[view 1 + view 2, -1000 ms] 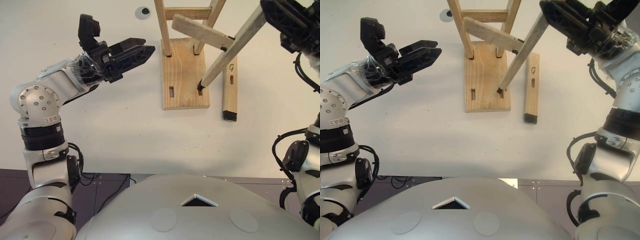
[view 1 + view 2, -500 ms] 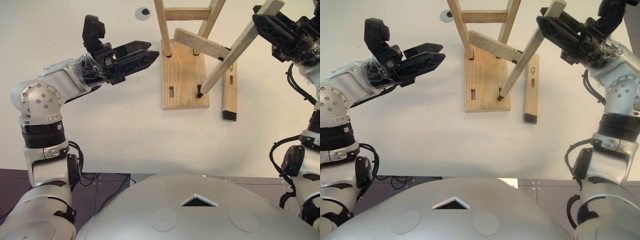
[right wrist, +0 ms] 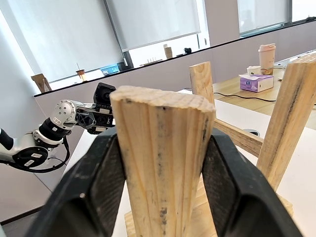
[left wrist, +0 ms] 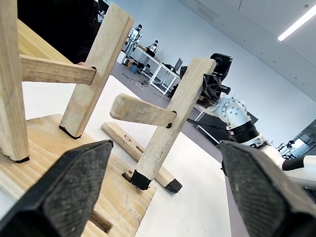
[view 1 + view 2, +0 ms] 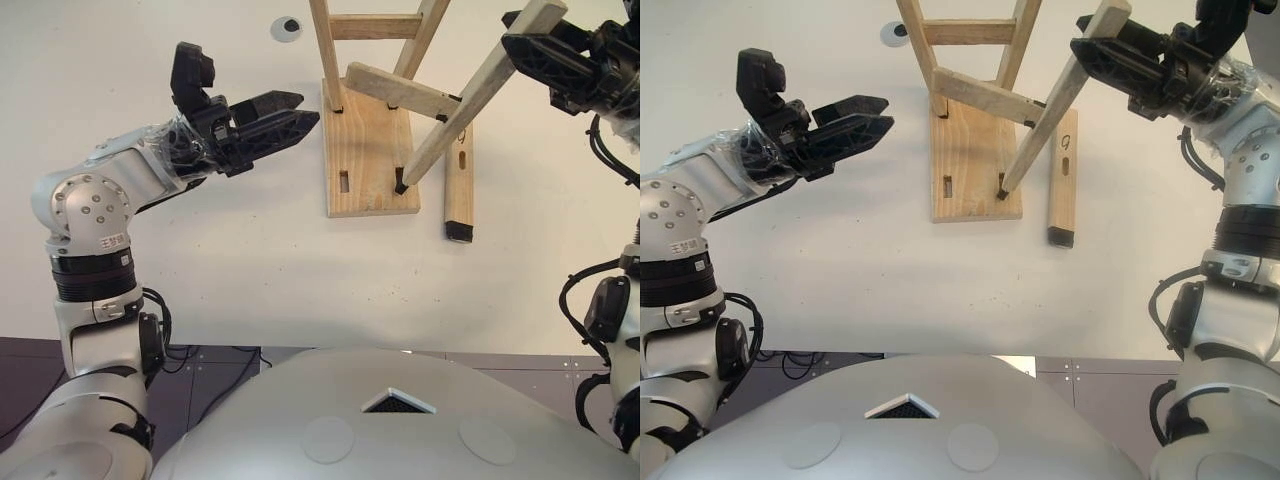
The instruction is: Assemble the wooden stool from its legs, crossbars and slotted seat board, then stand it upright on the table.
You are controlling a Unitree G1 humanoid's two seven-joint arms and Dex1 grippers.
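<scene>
Seating the leg: right gripper is clamped near the top of the tilted leg; the leg's lower end rests at a slot in the seat board, which lies flat on the table.
Left gripper: fingers apart, holding nothing, just beside the board (free to steady it).
Advice: bring the leg upright before pressing, so it doesn't jam.

Silver-grey arms with screw-ringed elbow discs, black cables, black left gripper, wrists seemingly film-wrapped.
</scene>
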